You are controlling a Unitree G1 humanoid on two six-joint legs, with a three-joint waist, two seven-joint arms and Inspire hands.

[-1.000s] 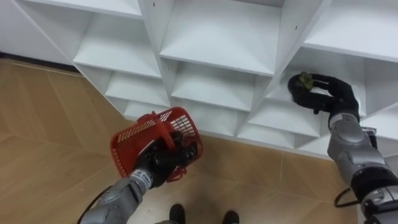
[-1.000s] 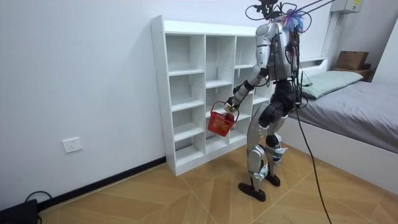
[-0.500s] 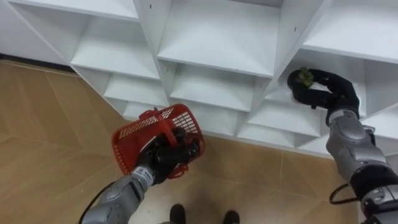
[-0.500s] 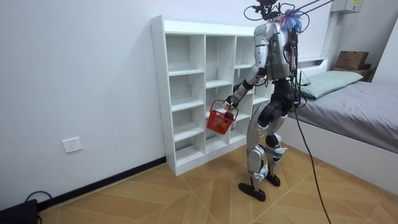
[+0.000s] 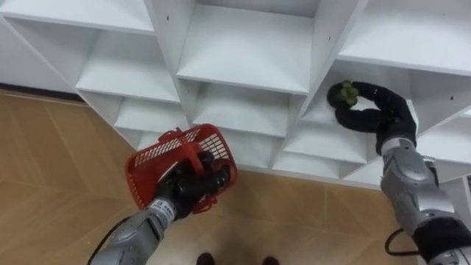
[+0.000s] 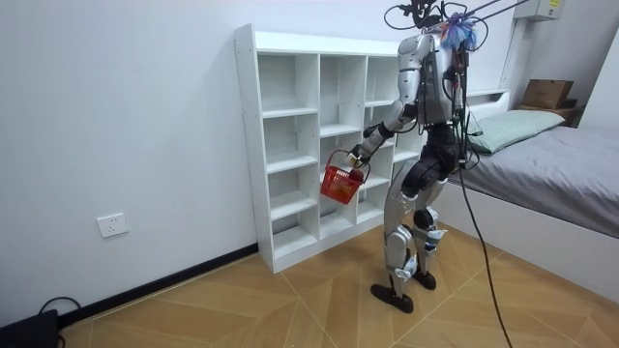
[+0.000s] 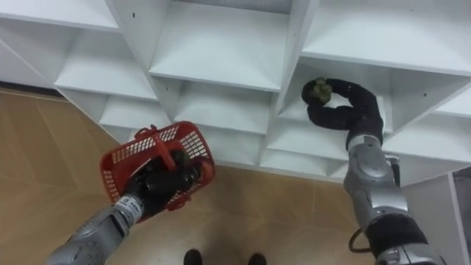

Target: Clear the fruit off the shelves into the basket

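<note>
Right hand [image 5: 366, 116] clenched on the small round dark fruit with a green cap [image 5: 342, 92], now at a compartment's front edge in the white shelved closet [image 5: 243, 55]; left hand [image 5: 193, 187] grips the red plastic mesh basket [image 5: 156, 157] by its handle, raised nearer than a second ago, so transfer seems next.

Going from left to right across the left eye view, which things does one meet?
Red basket, gripped by the left hand → dark fruit with a green cap → right hand, curled round that fruit.

A bed [image 6: 561, 164] with a green pillow [image 6: 513, 126]; wall socket [image 6: 113, 225]; perhaps a box [image 6: 546, 93].
</note>
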